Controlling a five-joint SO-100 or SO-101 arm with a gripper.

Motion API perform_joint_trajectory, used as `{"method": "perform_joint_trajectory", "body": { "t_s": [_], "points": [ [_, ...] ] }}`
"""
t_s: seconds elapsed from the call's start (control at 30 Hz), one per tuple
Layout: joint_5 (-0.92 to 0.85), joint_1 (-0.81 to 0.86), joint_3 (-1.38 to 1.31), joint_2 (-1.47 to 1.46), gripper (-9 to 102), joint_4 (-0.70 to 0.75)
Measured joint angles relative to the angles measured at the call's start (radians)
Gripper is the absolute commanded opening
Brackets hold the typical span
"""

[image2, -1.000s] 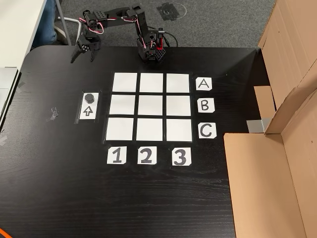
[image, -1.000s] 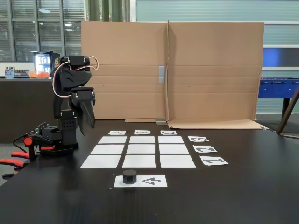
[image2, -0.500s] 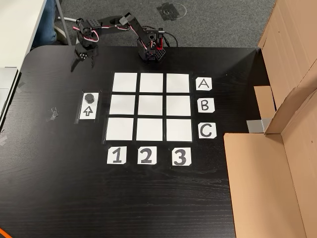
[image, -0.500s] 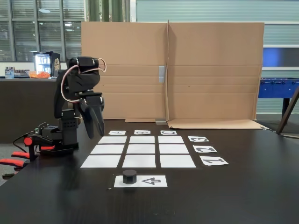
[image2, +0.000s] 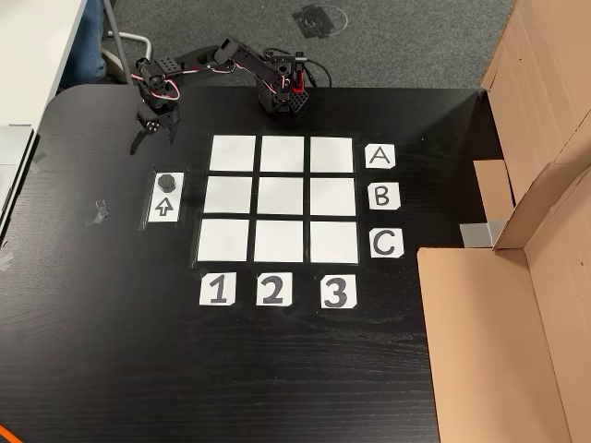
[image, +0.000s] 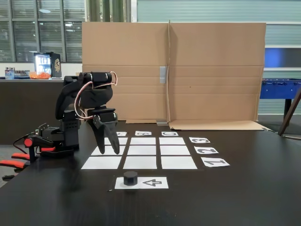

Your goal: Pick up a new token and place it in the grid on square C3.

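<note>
So the token [image: 130,178] [image2: 167,181] is a chunky little black puck, kinda hexagonal with a flat top, matte plastic look. It's sitting on one end of the small white paper sheet [image: 154,182] [image2: 164,207] printed with an outlined arrow, well outside the grid [image: 140,151] [image2: 281,198].

The grid is nine flat white paper rectangles in a 3x3 layout, with the dark surface [image: 244,197] [image2: 111,351] showing through as thin gaps. Paper labels A, B, C run down one side and 1, 2, 3 along another. Square C3 [image: 172,141] [image2: 333,242] is the plain corner cell next to both the C and the 3 label, nothing on it.

The arm is black plastic with looped wires on top, clamped at the surface's edge. Its tool [image: 108,143] [image2: 150,139] points down, hanging above the surface near the A1 corner of the grid, apart from the token. The two tapered fingers are spread with a visible gap, nothing between them.

Behind it all there's a big folded sheet of plain brown corrugated cardboard [image: 211,70] [image2: 517,277] standing up as a backdrop. The surface itself is smooth and slightly glossy black.
</note>
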Motion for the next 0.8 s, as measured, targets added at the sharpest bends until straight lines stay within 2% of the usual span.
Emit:
{"method": "perform_joint_trajectory", "body": {
  "t_s": [0.8],
  "points": [
    [0.034,-0.11,-0.259,-0.267,47,0.0]
  ]
}}
